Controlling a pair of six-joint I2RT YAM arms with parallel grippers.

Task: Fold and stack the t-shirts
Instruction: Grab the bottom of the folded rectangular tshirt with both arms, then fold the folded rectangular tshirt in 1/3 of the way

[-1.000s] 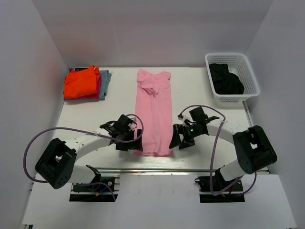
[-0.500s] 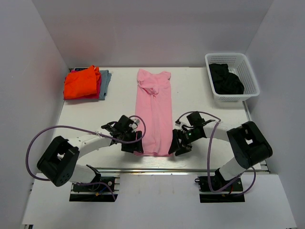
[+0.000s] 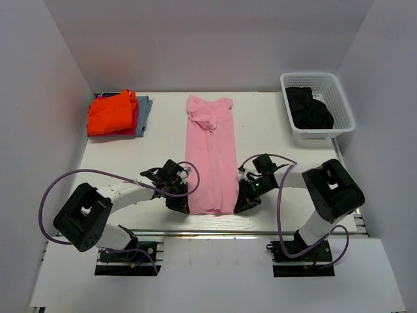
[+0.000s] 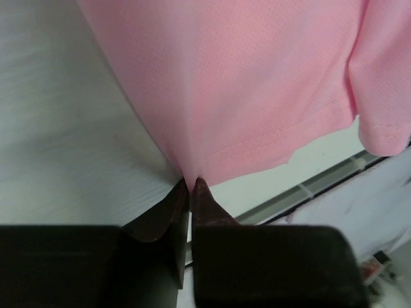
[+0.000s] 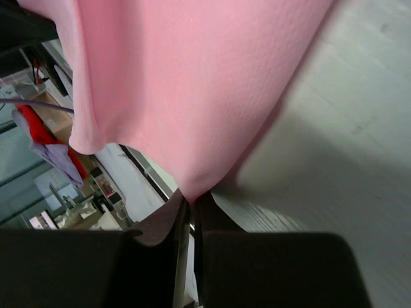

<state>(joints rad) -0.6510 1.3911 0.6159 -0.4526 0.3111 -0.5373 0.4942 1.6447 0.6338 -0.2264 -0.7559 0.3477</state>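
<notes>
The light pink t-shirt (image 3: pixel 210 156) lies as a long strip down the middle of the bench (image 3: pixel 130 163), its hem near the 6 o'clock edge. The left end effector (image 3: pixel 179 203) pinches the 7 o'clock hem corner and the right end effector (image 3: pixel 242 203) pinches the 5 o'clock corner. Bare bench flanks the strip. An orange-topped stack (image 3: pixel 111 112) sits at 10 o'clock and a basket (image 3: pixel 311 76) at 2 o'clock.

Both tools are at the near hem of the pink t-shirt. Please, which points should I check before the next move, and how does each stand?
1. Left tool shut on the near left corner of the pink t-shirt: ok.
2. Right tool shut on its near right corner: ok.
3. All cloth layers caught in each pinch: cannot tell.
4. Far end lying flat: not ok, it is bunched.
5. Orange t-shirt apart from the fold path: ok.
</notes>
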